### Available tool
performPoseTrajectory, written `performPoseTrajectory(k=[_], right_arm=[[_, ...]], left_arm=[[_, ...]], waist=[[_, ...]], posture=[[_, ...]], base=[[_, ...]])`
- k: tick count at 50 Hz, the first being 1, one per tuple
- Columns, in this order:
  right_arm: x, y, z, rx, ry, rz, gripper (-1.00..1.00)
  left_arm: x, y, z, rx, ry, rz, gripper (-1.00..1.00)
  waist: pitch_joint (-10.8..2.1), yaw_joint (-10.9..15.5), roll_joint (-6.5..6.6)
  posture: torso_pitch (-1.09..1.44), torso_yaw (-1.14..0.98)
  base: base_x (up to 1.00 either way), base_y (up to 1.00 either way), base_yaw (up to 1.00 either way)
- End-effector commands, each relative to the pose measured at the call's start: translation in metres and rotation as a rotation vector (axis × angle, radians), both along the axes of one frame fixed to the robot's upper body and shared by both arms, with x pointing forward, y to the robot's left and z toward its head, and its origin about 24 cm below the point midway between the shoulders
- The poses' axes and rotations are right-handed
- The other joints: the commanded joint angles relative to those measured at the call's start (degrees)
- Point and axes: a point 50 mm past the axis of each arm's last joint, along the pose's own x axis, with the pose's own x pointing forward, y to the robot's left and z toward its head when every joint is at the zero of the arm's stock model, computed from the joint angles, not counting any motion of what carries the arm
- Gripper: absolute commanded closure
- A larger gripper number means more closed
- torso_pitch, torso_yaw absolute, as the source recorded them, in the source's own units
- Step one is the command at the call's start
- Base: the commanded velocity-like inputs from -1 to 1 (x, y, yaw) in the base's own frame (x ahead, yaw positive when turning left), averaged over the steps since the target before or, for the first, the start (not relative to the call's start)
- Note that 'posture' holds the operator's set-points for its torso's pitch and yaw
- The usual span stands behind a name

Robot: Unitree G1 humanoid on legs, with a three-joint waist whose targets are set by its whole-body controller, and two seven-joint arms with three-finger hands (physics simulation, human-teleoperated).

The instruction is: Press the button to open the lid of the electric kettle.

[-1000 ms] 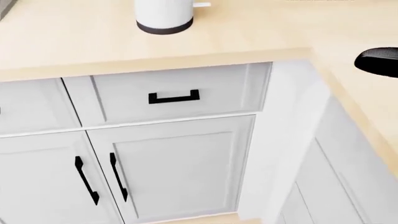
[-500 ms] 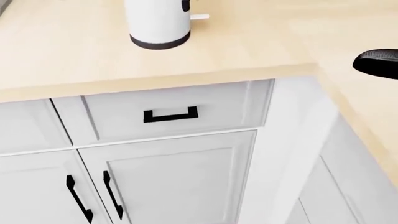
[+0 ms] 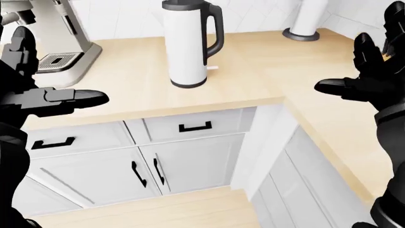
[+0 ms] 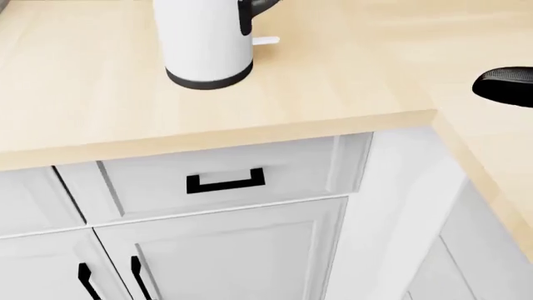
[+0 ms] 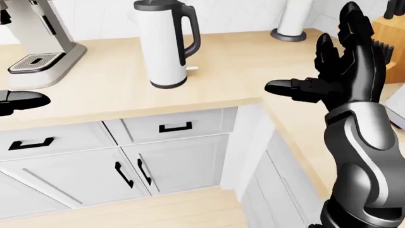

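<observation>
Kettle (image 3: 188, 45) first: in the head view it has slid lower and grown larger than a second ago, and the drawer handle (image 4: 225, 180) has dropped with it. We read that as the camera shifting, not the things moving; the whole picture shifted together. We judge this brings us closer to the task, though the button has not yet been touched.

Our kettle stands upright on the counter (image 3: 253, 80), its lid shut, its black handle on the side toward our right hand (image 5: 345, 71). That hand is spread, fingers apart, well off to the kettle's right and grasping nothing. Our left hand (image 3: 38, 90) is likewise released and empty, well off to the kettle's left.

A coffee machine (image 5: 38, 40) sits left of the kettle, a paper-towel holder (image 3: 307, 21) to its right. Nothing stands between either hand and the kettle.
</observation>
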Motion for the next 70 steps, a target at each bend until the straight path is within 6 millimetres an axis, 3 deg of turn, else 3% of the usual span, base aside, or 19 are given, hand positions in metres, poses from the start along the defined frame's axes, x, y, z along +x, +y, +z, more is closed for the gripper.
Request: performPoseTrajectory(k=[1, 2, 3, 5, 11, 15, 16, 17, 21, 28, 36, 41, 49, 53, 59, 62, 64, 65, 70], right_arm=[[-0.004, -0.001, 0.01, -0.014, -0.056, -0.014, -1.0], [-0.004, -0.001, 0.011, -0.014, -0.056, -0.013, -1.0], [-0.004, -0.002, 0.011, -0.014, -0.056, -0.014, -1.0], [-0.004, -0.002, 0.01, -0.014, -0.056, -0.014, -1.0], [-0.003, -0.001, 0.011, -0.015, -0.056, -0.011, -1.0], [-0.003, -0.001, 0.011, -0.016, -0.055, -0.01, -1.0], [-0.003, 0.0, 0.011, -0.017, -0.055, -0.009, -1.0], [-0.003, 0.0, 0.011, -0.017, -0.056, -0.009, -1.0], [-0.003, 0.0, 0.011, -0.018, -0.056, -0.008, -1.0], [-0.004, 0.001, 0.012, -0.019, -0.056, -0.005, -1.0], [-0.004, 0.0, 0.011, -0.022, -0.054, -0.005, -1.0], [-0.004, 0.0, 0.012, -0.023, -0.055, -0.006, -1.0], [-0.004, 0.0, 0.013, -0.024, -0.056, -0.006, -1.0], [-0.004, 0.0, 0.012, -0.024, -0.056, -0.006, -1.0], [-0.004, 0.0, 0.013, -0.024, -0.057, -0.006, -1.0], [-0.004, 0.0, 0.012, -0.025, -0.056, -0.007, -1.0], [-0.004, 0.0, 0.012, -0.025, -0.056, -0.006, -1.0], [-0.004, 0.0, 0.012, -0.025, -0.056, -0.006, -1.0], [-0.004, 0.001, 0.013, -0.026, -0.057, -0.004, -1.0]], left_arm=[[-0.004, -0.002, 0.009, 0.019, -0.057, -0.006, -1.0], [-0.004, -0.002, 0.009, 0.019, -0.057, -0.006, -1.0], [-0.004, -0.002, 0.009, 0.019, -0.057, -0.005, -1.0], [-0.004, -0.003, 0.009, 0.019, -0.057, -0.006, -1.0], [-0.004, -0.003, 0.01, 0.019, -0.058, -0.006, -1.0], [-0.004, -0.003, 0.01, 0.019, -0.058, -0.006, -1.0], [-0.004, -0.002, 0.01, 0.019, -0.059, -0.005, -1.0], [-0.004, -0.002, 0.01, 0.018, -0.058, -0.005, -1.0], [-0.005, -0.003, 0.011, 0.018, -0.059, -0.006, -1.0], [-0.005, -0.003, 0.011, 0.014, -0.06, -0.006, -1.0], [-0.005, -0.001, 0.01, 0.01, -0.059, 0.001, -1.0], [-0.005, 0.005, 0.009, -0.008, -0.059, 0.011, -1.0], [-0.007, 0.01, 0.013, -0.029, -0.066, 0.021, -1.0], [-0.007, 0.009, 0.014, -0.026, -0.067, 0.02, -1.0], [-0.008, 0.009, 0.014, -0.028, -0.067, 0.021, -1.0], [-0.008, 0.009, 0.014, -0.028, -0.067, 0.022, -1.0], [-0.008, 0.009, 0.014, -0.028, -0.067, 0.021, -1.0], [-0.008, 0.009, 0.014, -0.028, -0.067, 0.022, -1.0], [-0.008, 0.009, 0.016, -0.029, -0.07, 0.022, -1.0]], waist=[[-1.07, -0.1, -0.89], [-1.07, -0.2, -2.08], [-0.91, -0.8, 0.1], [-0.99, -0.7, -0.84], [-0.21, -1.1, 2.23], [-1.75, -1.5, 8.09], [-0.98, -0.9, 5.19], [-0.84, -1.2, 6.39], [-1.28, -0.6, 4.69], [-1.78, 0.2, -1.36], [-0.25, -0.9, 1.78], [-1.65, -1.9, 6.73], [-0.59, -0.7, 3.4], [-1.24, -0.2, -0.99], [-0.7, -1.0, 0.91], [0.1, -1.3, 3.67], [-0.97, -1.4, 7.35], [-0.62, -0.8, 5.5], [-0.99, -0.7, 5.03]], posture=[[0.0, 0.0], [0.0, 0.0], [0.0, 0.0], [0.0, 0.0], [0.0, 0.0], [0.0, 0.0], [0.0, 0.0], [0.0, 0.0], [0.0, 0.0], [0.0, 0.0], [0.0, 0.0], [0.0, 0.0], [0.0, 0.0], [0.0, 0.0], [0.0, 0.0], [0.0, 0.0], [0.0, 0.0], [0.0, 0.0], [0.0, 0.0]], base=[[0.14, 0.0, 0.0], [0.14, 0.0, 0.0], [0.14, 0.0, 0.0], [0.14, 0.0, 0.0], [0.14, 0.0, 0.0], [0.13, 0.0, 0.0], [0.14, 0.0, 0.0], [0.13, 0.0, 0.0], [0.13, 0.0, 0.0], [0.14, 0.0, 0.0], [0.13, 0.0, 0.0], [0.14, 0.0, 0.0], [0.14, 0.0, 0.0], [0.14, 0.0, 0.0], [0.14, 0.0, 0.0], [0.14, 0.0, 0.0], [0.14, 0.0, 0.0], [0.12, 0.0, 0.0], [0.14, 0.0, 0.0]])
